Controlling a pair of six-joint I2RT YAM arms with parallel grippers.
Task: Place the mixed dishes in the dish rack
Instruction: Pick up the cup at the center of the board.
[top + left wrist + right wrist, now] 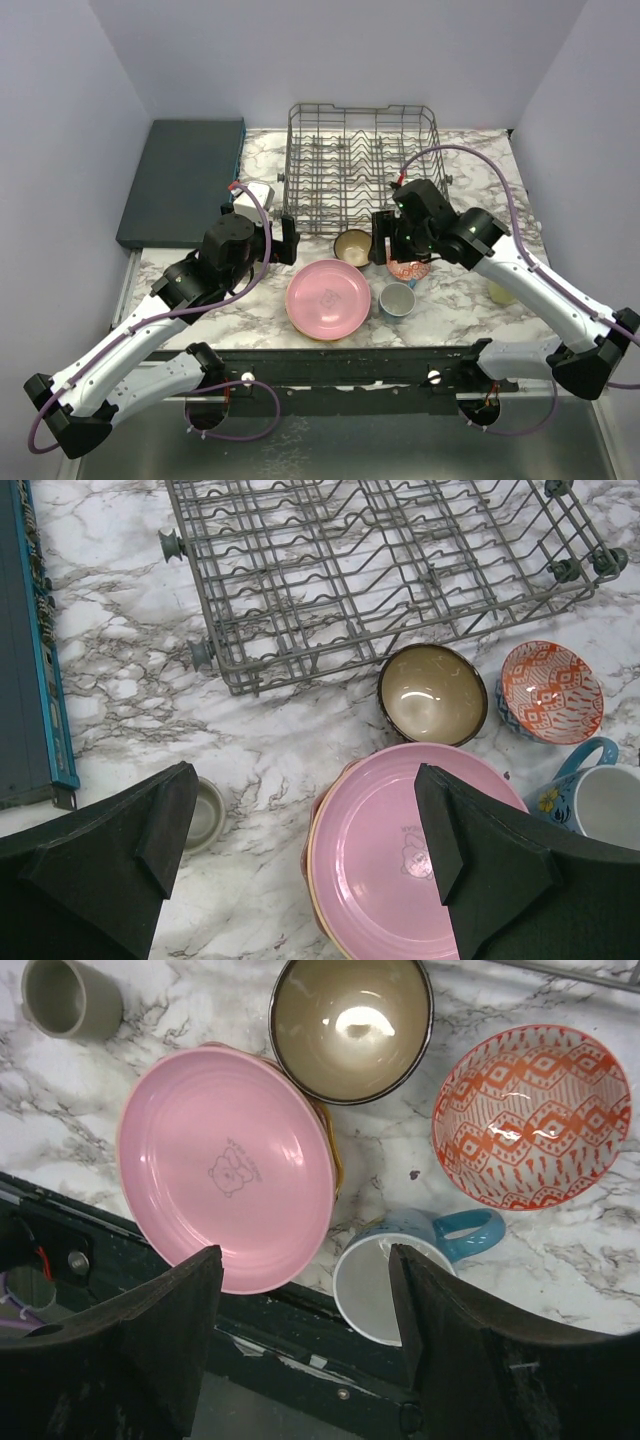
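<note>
- A large grey wire dish rack [360, 165] sits at the far middle of the white marbled worktop [450, 305]. No dish shows among its rows of upright tines, so loading appears not to have begun.
- The mixed dishes wait in a cluster just in front of the rack. A round pink plate [328, 298] tops a short stack, and a small glossy brown bowl [351, 246] sits just beyond it, close to the rack's near rail.
- To the right of the brown bowl lies a red-patterned bowl [408, 268], with a blue mug [397, 300] nearer the arms, handle pointing right. All stand mouth-up and within easy reach.
- A small grey-green mug [205, 813] stands left of the plate stack. A yellow mug [500, 292] sits apart on the right, partly hidden behind the right arm.
- The left gripper [305, 780] hovers above the left side of the plate stack, jaws spread wide with nothing between them, seemingly standing by.
- The right gripper [300, 1260] hangs over the cluster, near the brown bowl and the red-patterned bowl. Its jaws are apart and hold nothing, and the pose suggests a pick is being lined up, though of which dish cannot be told.
- A flat dark teal slab [180, 180] lies at the far left beside the rack and seems to play no part in the job.
</note>
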